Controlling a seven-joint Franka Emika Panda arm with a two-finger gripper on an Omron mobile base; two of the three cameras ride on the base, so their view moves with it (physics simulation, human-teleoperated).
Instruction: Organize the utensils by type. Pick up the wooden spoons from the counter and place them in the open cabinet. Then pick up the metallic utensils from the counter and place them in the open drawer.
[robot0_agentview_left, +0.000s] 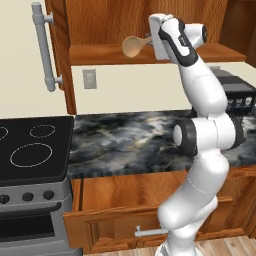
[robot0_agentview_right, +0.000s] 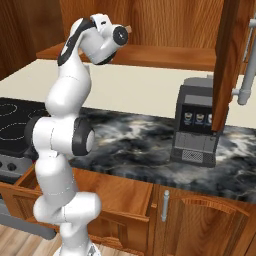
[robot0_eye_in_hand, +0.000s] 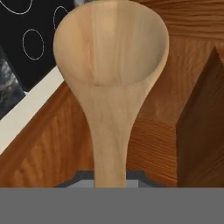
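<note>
Cabinet shelf (robot0_agentview_left: 100, 52) behind pale, round-bowled wooden spoon (robot0_eye_in_hand: 111, 83)

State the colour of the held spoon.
Light tan wood, clearest in the hand view: wooden spoon.

Even flat light, sharp, faint shadows

Arm (robot0_agentview_right: 65, 135) raised to cabinet shelf (robot0_agentview_right: 165, 56); coffee machine (robot0_agentview_right: 196, 127) on counter (robot0_agentview_right: 135, 140).
</note>
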